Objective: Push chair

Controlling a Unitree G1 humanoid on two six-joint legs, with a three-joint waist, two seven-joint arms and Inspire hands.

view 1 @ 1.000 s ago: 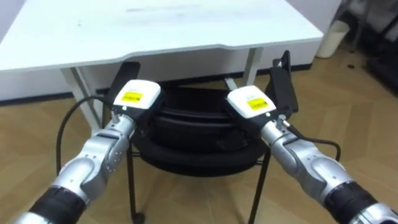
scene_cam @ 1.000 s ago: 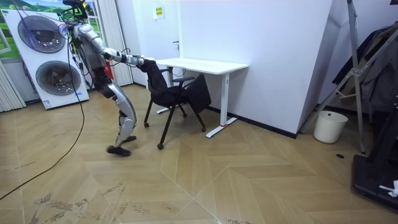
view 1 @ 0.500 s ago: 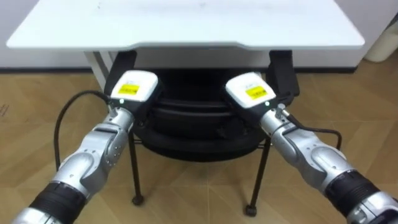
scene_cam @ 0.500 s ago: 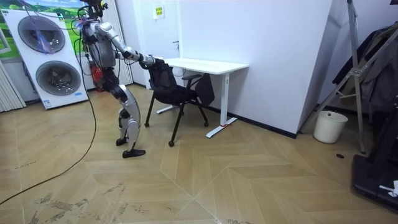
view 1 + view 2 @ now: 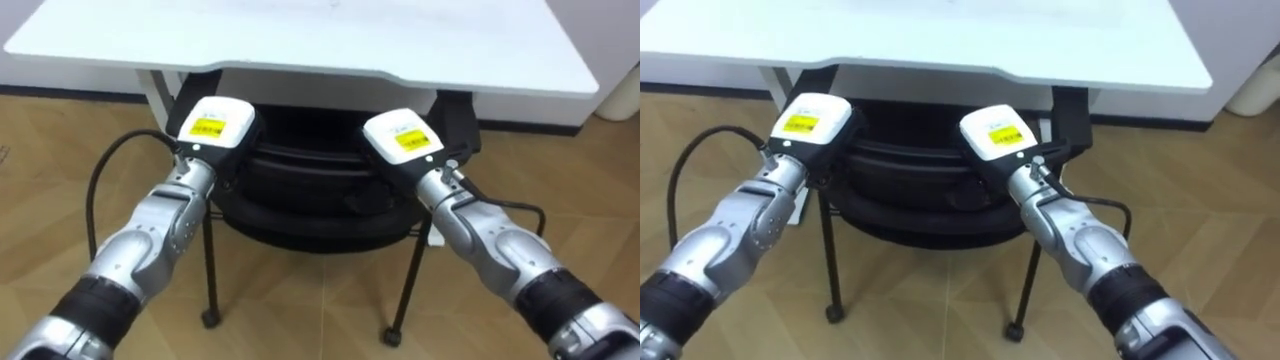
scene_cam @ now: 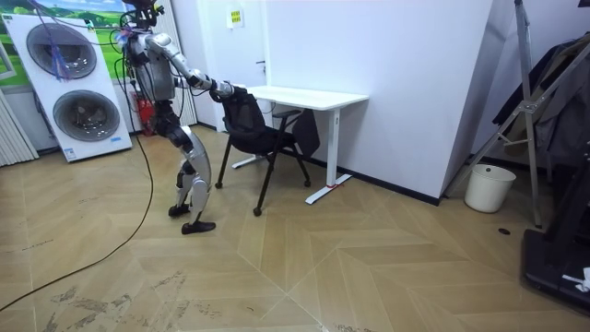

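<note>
The left hand (image 5: 214, 128) and the right hand (image 5: 403, 137) lie against the top of the black chair's (image 5: 310, 195) back, one toward each end. Their fingers are hidden over its far side, so a grip cannot be told. Each hand's back bears a yellow sticker, its print too small to read.

The chair stands partly under the white desk (image 5: 300, 40) — the desk's edge is just ahead of the hands.

In the room view the robot stands behind the chair, with stacked washing machines (image 6: 69, 83) behind it. A white bin (image 6: 486, 187) is well off by the wall, and a small yellow notice (image 6: 235, 16) hangs above the desk — unreadable.
</note>
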